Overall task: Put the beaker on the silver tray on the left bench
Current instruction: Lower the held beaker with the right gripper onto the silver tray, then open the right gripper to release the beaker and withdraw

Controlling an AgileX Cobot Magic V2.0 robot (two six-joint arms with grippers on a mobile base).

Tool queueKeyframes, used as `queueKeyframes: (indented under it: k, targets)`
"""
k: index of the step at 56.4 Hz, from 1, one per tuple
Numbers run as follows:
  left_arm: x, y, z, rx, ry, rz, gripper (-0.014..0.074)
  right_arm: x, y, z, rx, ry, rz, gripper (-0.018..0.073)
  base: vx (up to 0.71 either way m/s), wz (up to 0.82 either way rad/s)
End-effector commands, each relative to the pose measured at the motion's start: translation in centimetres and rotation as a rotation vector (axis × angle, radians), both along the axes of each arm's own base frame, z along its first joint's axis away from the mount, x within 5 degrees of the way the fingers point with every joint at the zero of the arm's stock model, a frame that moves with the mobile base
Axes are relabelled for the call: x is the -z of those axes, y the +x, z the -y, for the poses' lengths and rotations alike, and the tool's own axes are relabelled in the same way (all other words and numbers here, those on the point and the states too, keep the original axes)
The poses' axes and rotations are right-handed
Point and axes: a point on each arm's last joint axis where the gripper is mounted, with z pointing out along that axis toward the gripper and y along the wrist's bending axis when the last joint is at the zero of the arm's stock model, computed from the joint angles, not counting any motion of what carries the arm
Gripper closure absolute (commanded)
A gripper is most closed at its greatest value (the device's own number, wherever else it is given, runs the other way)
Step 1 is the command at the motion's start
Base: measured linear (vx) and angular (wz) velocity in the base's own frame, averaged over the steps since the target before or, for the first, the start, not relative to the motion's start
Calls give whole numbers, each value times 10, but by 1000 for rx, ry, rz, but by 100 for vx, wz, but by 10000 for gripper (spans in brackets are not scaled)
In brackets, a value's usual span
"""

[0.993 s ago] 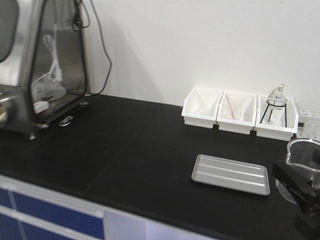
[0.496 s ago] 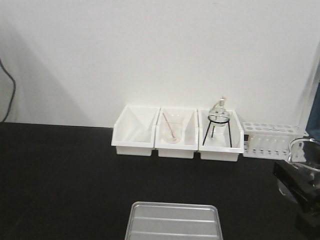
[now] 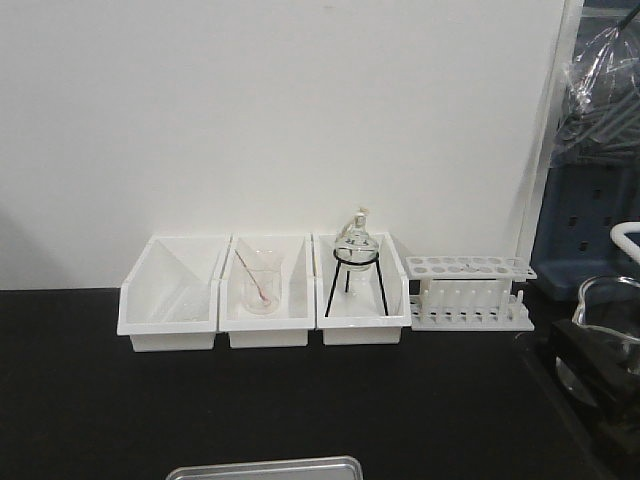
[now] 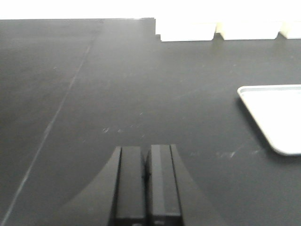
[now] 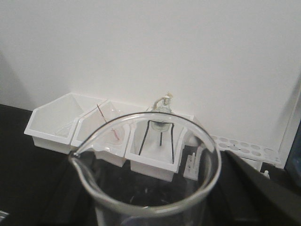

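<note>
The silver tray point(image 3: 265, 468) has slid to the frame's bottom edge. At lower right, the right gripper point(image 3: 600, 365) clasps the beaker point(image 3: 610, 318). Keep it upright and swing it left over the tray.

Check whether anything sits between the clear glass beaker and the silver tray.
Nothing visible does: only bare matte black bench lies between the small clear glass beaker and the flat silver metal tray.

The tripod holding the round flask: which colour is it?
The tripod is black, seen best in the exterior front-facing view.
</note>
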Motion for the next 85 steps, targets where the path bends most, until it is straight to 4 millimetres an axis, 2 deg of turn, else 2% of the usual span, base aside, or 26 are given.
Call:
queueKeyframes:
  k: [1,26,31,37,41,48,55,61,69,73,85]
  targets:
    - [2,1,0,4,-5,66,595,-12,-2,1,2,13,35,566,6,-9]
    - [2,1,0,4,-5,66,595,-12,-1,0,0,13,34,566,1,-2]
    - [2,1,0,4,-5,66,595,-6,7,-1,6,10,-1,566,0,0]
    - [2,1,0,4,-5,66,595,14,32,-9,-13,-9,-109,566,0,-1]
    - [2,1,0,4,-5,66,595,32,53,-21,-93,-37,-188,565,0,0]
    - [2,1,0,4,-5,66,595,57,91,-54,-372,-73,-247,564,0,0]
    - [2,1,0,4,-5,66,595,75,127,-84,-632,4,-166,564,0,0]
    - [2,1,0,4,-5,66,595,101,150,-109,-752,22,-66,564,0,0]
    - [2,1,0,4,-5,66,595,131,163,-149,-851,30,-48,564,0,0]
    - [2,1,0,4,-5,66,595,138,166,-167,-869,39,-59,564,0,0]
    - [2,1,0,4,-5,66,595,166,172,-197,-860,28,-70,564,0,0]
